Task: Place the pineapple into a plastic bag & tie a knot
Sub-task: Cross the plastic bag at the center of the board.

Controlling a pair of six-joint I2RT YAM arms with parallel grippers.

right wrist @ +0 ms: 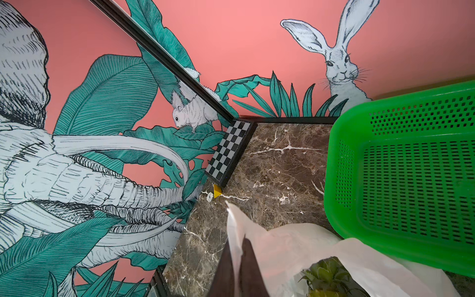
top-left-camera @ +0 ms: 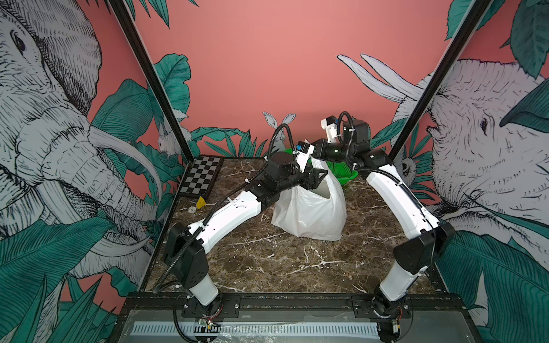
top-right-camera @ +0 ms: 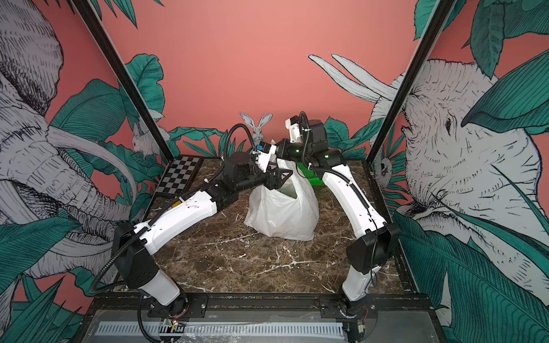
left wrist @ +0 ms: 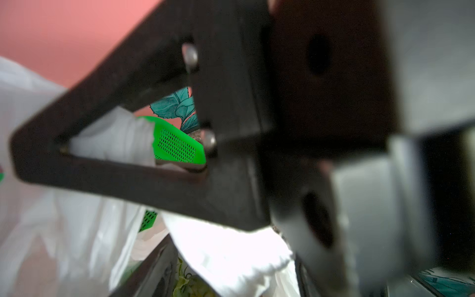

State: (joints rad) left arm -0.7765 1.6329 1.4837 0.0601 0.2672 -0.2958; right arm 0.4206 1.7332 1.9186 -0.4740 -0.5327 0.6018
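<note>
The white plastic bag [top-left-camera: 309, 213] stands in the middle of the marble table, seen in both top views. The pineapple is inside it; only its green crown [right wrist: 326, 277] shows, and a few leaves [left wrist: 185, 282]. My right gripper [right wrist: 239, 246] is shut on a strip of the bag's handle and holds it up above the bag [top-left-camera: 317, 157]. My left gripper [top-left-camera: 322, 178] is at the bag's mouth. Its jaws [left wrist: 228, 277] stand apart with a band of white plastic lying across the gap. No knot is in view.
A green perforated basket [top-left-camera: 344, 173] lies just behind the bag, close to the right arm [right wrist: 411, 174]. A chessboard [top-left-camera: 202, 178] sits at the back left corner, with a small yellow piece [top-left-camera: 201, 203] in front of it. Black frame posts edge the table.
</note>
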